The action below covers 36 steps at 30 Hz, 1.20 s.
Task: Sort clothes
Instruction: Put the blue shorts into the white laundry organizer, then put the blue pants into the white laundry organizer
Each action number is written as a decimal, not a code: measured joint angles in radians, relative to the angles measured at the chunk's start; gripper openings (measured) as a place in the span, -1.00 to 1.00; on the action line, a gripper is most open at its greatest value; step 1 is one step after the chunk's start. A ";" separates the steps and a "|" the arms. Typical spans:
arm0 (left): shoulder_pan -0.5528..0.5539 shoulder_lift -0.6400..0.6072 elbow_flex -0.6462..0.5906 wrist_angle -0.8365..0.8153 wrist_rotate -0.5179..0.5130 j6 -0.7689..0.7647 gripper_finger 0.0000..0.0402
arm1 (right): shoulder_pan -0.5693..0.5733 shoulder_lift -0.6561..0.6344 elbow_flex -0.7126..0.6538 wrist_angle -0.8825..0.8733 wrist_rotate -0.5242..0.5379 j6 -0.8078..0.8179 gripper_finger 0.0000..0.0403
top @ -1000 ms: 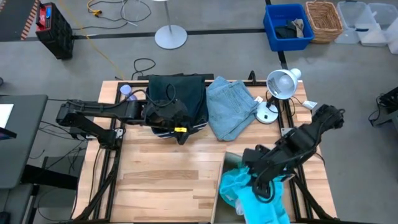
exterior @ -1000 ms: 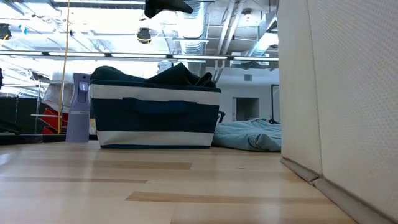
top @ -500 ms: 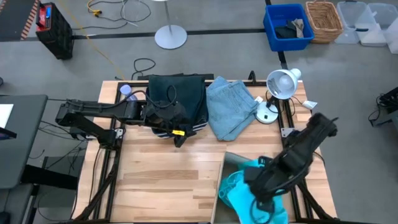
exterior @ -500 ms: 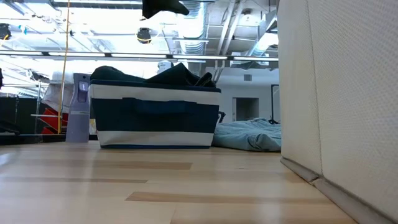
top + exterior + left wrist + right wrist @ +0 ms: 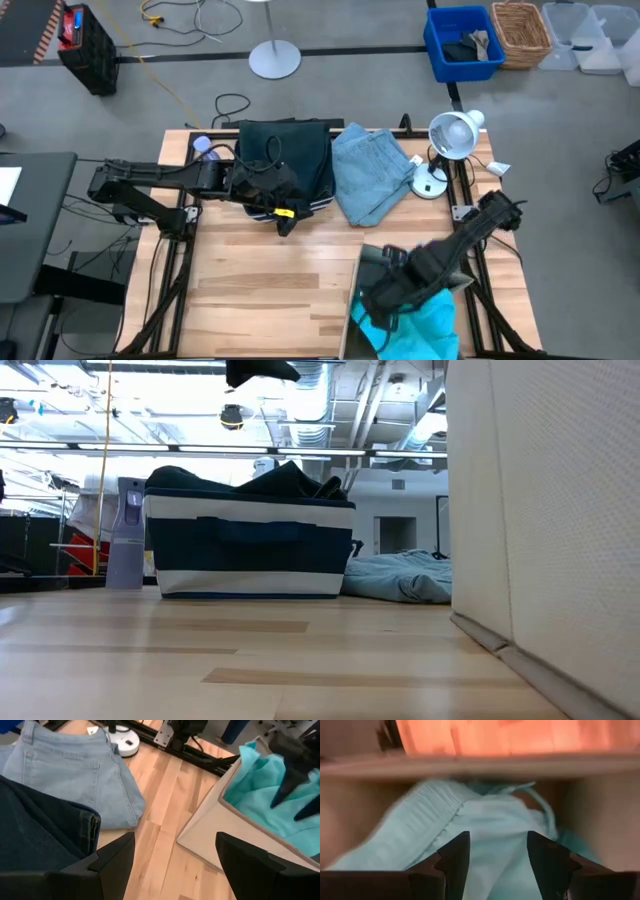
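Turquoise garment (image 5: pixel 425 322) bunched inside the beige fabric box (image 5: pixel 366 262) at the desk's (image 5: pixel 265 290) near right corner, directly below the right tool (image 5: pixel 385 298). Right tool (image 5: pixel 496 851) half open over the cloth, fingers empty, nothing pinched. Garment's long axis roughly along the box's length, toward the desk's near edge. Box walls close on both sides of the fingers, so little room sideways; only straight up looks free.

Pale grey-blue garment (image 5: pixel 372 176) flat at the far side of the desk, just beside the dark teal bin (image 5: pixel 290 160) heaped with dark navy clothes (image 5: pixel 40 835). Left tool (image 5: pixel 272 205) at the bin's near edge, spread open and empty; nearer to the grey-blue garment than the right. Bare wood between bin and box: ample room for a carry across.
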 joint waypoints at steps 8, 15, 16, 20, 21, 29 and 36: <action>-0.003 -0.060 0.000 -0.099 -0.007 0.042 0.35 | -0.096 -0.123 0.053 -0.040 -0.011 0.003 0.13; -0.015 -0.073 0.000 -0.143 -0.044 0.071 0.35 | -0.191 -0.197 0.077 -0.131 -0.011 -0.036 0.11; -0.015 -0.072 0.000 -0.143 -0.042 0.073 0.35 | -0.216 -0.205 0.077 -0.136 -0.008 -0.033 0.10; -0.005 -0.069 0.000 -0.134 -0.039 0.080 0.35 | -0.351 -0.214 0.080 -0.129 0.016 -0.037 0.06; 0.001 -0.068 0.000 -0.132 -0.039 0.080 0.35 | -0.387 -0.210 0.079 -0.126 0.016 -0.043 0.06; 0.040 -0.063 0.000 -0.131 -0.040 -0.017 0.35 | -0.635 -0.083 0.076 -0.095 0.017 -0.134 0.05; 0.047 -0.063 0.000 -0.130 -0.081 -0.080 0.35 | -0.749 0.079 0.058 -0.119 0.009 -0.259 0.05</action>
